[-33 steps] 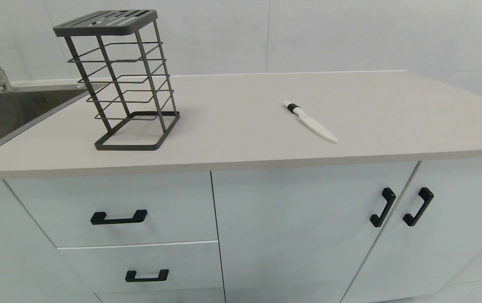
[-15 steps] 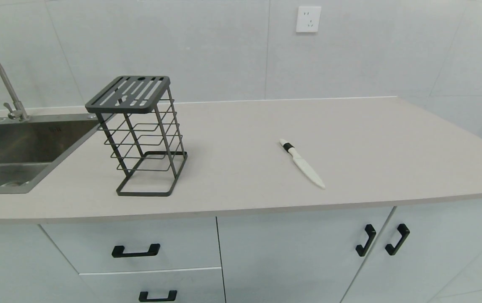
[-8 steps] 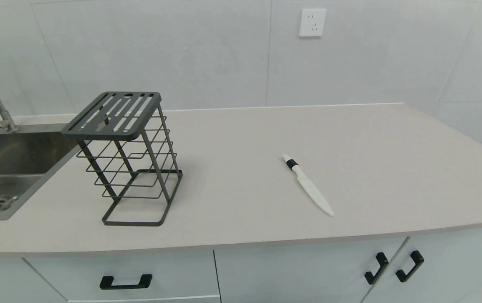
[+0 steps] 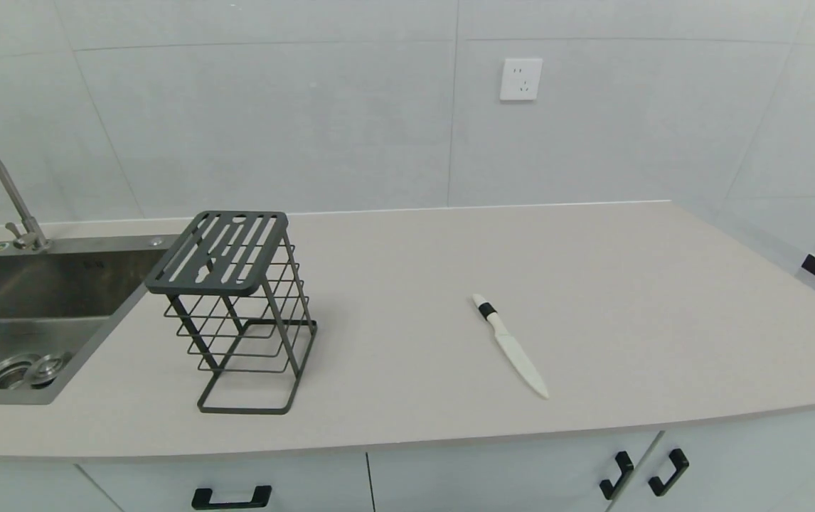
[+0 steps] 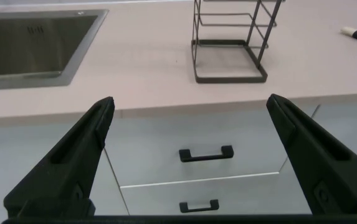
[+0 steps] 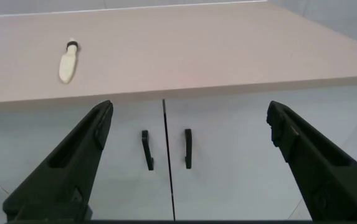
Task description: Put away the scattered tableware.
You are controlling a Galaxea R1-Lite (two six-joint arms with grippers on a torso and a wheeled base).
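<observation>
A white knife (image 4: 509,345) with a black band near its handle end lies flat on the grey countertop (image 4: 592,284), right of centre, blade tip toward the front edge. A black wire knife rack (image 4: 238,306) with a slotted top stands upright on the counter to the knife's left, beside the sink. My left gripper (image 5: 190,134) hangs open in front of the drawers, below the counter edge, with the rack's base (image 5: 229,60) beyond it. My right gripper (image 6: 190,134) is open in front of the cabinet doors, the knife (image 6: 68,63) lying beyond it on the counter.
A steel sink (image 4: 16,313) with a curved tap (image 4: 2,192) is set into the counter at the left. Below are drawers with black handles (image 5: 205,154) and cabinet doors with vertical handles (image 6: 167,149). A wall socket (image 4: 520,79) sits on the tiled wall.
The whole head view has shifted: the camera rose and tilted, so the counter sits lower in the picture and more wall shows. The knife and rack keep their places on the counter.
</observation>
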